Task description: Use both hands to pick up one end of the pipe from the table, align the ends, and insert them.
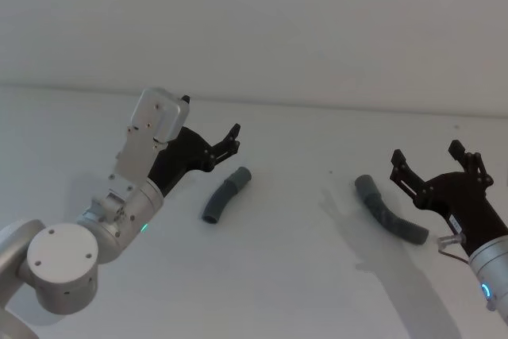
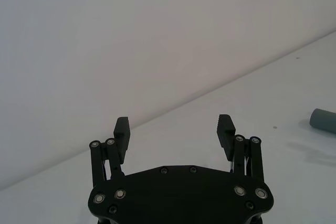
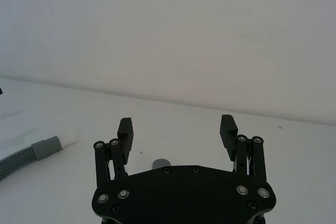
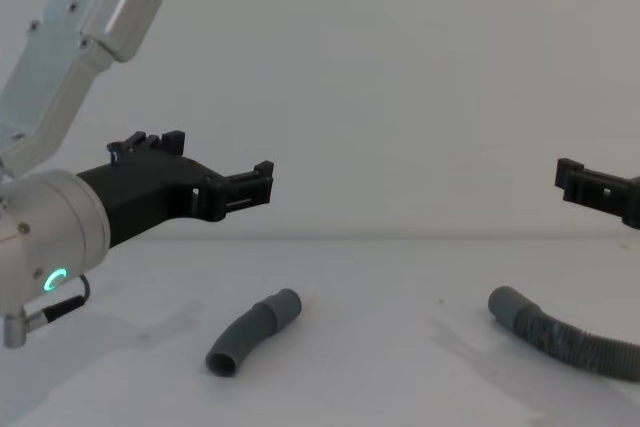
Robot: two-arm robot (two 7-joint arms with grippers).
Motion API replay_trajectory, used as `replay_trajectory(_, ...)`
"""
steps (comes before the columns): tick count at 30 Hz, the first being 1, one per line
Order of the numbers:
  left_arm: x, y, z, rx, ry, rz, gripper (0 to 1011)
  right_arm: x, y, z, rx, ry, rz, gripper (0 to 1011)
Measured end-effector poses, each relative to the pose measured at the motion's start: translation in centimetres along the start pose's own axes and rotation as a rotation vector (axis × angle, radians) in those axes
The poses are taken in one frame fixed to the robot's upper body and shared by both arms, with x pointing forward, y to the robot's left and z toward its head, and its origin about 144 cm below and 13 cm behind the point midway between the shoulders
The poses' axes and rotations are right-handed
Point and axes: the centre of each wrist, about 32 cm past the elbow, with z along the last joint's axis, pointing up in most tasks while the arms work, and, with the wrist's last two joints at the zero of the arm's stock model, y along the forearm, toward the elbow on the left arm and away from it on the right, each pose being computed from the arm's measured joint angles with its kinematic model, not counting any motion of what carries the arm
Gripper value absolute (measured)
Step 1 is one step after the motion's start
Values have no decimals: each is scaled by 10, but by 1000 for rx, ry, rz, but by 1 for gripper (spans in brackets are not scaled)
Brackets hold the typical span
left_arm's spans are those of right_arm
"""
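Noted both hoses flat on table (image 1: pixel 302 291), well apart. Long hose (image 1: pixel 390 215) toward right edge, axis slanting from mid-table to near-right corner, cuff end inward; lay just left of and below right gripper (image 1: pixel 427 158), jaws wide, empty. Short hose (image 1: pixel 225 195) mid-table, curved, axis near-left to far-right; lay just right of raised left gripper (image 1: pixel 231 140), jaws wide, empty. Judged each arm nearest its own piece.
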Motion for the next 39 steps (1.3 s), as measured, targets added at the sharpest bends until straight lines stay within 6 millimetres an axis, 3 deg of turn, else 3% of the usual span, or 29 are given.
replay_trajectory(39,0,0,0,0,0,0,1001,0,0,0,0,0,0,1002)
